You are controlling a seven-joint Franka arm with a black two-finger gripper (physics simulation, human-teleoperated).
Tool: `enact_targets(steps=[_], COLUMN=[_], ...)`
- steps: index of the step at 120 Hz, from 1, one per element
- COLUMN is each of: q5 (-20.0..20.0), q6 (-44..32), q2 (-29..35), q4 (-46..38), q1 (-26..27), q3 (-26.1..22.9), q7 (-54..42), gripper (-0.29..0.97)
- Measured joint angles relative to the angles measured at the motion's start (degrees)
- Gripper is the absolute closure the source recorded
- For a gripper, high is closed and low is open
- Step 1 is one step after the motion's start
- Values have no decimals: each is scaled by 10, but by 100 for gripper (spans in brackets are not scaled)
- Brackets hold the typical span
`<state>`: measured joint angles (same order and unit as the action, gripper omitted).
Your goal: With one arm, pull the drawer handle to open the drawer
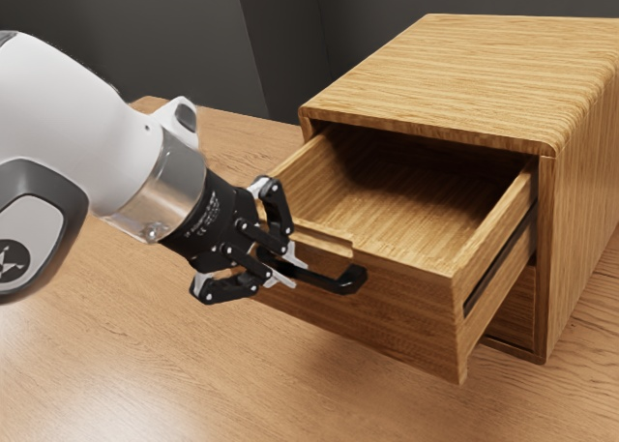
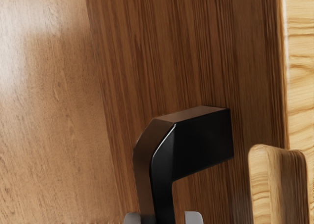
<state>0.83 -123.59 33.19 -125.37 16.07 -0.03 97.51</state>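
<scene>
handle (image 2: 191,136): one end hidden behind claw (image 1: 278,271) | claw: clamped on handle | drawer (image 1: 387,302): partly out of cabinet (image 1: 464,74)

My arm (image 1: 68,132): a bulky white shell with a dark grey inset (image 1: 34,220) bearing a small white logo (image 1: 9,253), a brushed silver ring (image 1: 174,195), then the black gripper (image 1: 283,271) with linked, silver-tipped fingers (image 1: 276,207).

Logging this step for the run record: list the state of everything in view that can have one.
Drawer: open, drawn well out of the cabinet, nothing inside.
Handle: gripped at the end nearest the arm.
Gripper: jaws shut on the handle.
</scene>
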Motion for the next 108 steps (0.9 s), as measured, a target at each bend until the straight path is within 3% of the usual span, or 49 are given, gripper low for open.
enact_targets(steps=[54, 78, 92, 108], q5=[0, -1, -2, -17], q6=[2, 35, 76, 167], q2=[59, 115, 134, 98], q4=[-41, -42, -16, 127], q1=[9, 2, -42, -68], q3=[1, 2, 2, 6], q7=[2, 3, 7, 9], gripper=[73, 70, 51, 28])
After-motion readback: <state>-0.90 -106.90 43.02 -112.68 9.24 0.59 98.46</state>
